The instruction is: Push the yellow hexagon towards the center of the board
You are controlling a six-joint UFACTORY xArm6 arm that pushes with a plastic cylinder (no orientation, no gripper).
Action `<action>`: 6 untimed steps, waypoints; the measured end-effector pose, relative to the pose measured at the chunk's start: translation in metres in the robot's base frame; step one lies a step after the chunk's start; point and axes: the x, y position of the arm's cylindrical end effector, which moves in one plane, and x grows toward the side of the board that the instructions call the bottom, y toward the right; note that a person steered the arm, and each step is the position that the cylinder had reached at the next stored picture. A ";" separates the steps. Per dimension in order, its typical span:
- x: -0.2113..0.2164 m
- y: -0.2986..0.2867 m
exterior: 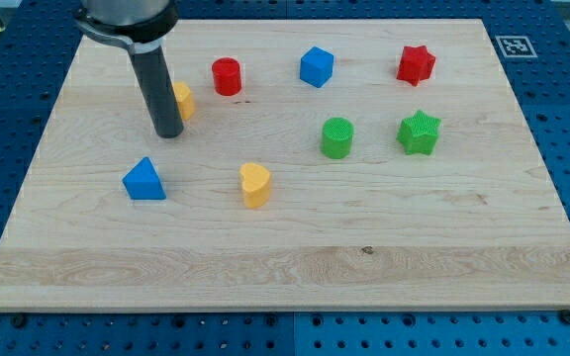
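Camera view: one wooden board (285, 257) on a blue perforated table (8, 89), eight blocks and one rod. Rod: dark, upright, entering from the view's top left; my tip (169, 133) rests on the board in its upper-left part. No fingers fitted, so nothing released, clenched or grasped; the rod ends plain. Yellow hexagon (183, 100): upper left of the board, partly hidden behind the rod, just to the right of it and apparently touching it; my tip sits just below and left of the block. Red cylinder (227, 76): near the hexagon, to its right and slightly higher. Blue cube (316, 66): top centre. Red star (416, 64): top right. Green cylinder (337, 137): right of centre. Green star (420, 133): beside the green cylinder, further right, apart from it. Yellow heart (255, 185): just left of centre, lower than my tip. Blue triangle (144, 180): left part of the board, below my tip and well apart from it. Marker tag (512, 44): black and white, at the board's top right corner.
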 end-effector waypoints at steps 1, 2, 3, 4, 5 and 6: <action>-0.023 -0.020; -0.035 -0.032; -0.048 -0.041; -0.078 -0.040; -0.081 -0.023; -0.064 -0.004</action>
